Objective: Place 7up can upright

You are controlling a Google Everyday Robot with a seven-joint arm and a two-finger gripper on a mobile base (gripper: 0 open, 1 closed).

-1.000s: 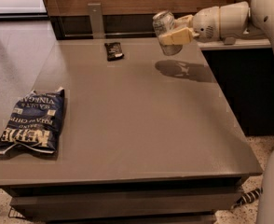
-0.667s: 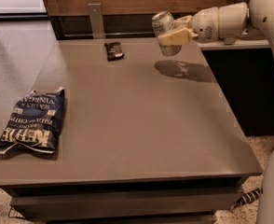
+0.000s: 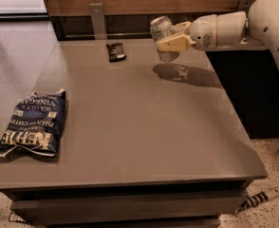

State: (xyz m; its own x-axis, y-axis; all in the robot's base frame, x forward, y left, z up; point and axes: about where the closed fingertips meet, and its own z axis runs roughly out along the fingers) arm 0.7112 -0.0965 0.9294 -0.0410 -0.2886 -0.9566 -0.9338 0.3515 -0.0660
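The robot's gripper [image 3: 170, 42] is clamped on the can [image 3: 159, 28] and holds it in the air over the far right part of the table [image 3: 144, 127], w/ cream fingers [image 3: 173, 43] wrapped round the can's middle. The can is clear of the tabletop: its shadow [image 3: 184, 73] lies on the surface just below and a little to the right, apart from the can itself. One shiny round end faces up and slightly toward the camera, so the can sits near upright w/ a small lean, which looks like a carry pose ahead of setting it down on its base. The grip at mid-body leaves the bottom end free, prob. so it can meet the table flat. The white arm [image 3: 225, 27] comes in from the right edge of the view and runs roughly level, wrist turned so the fingers approach the can from the side, not from above. A small black packet [image 3: 116, 52] lies flat near the far edge, left of the can and well apart from it. A blue chip bag [image 3: 32, 122] lies flat at the near left, far from the gripper. Est. progress: can lifted, not yet placed; the next step calls for a straight lowering onto the bare surface under it, since any lean at release could tip it.
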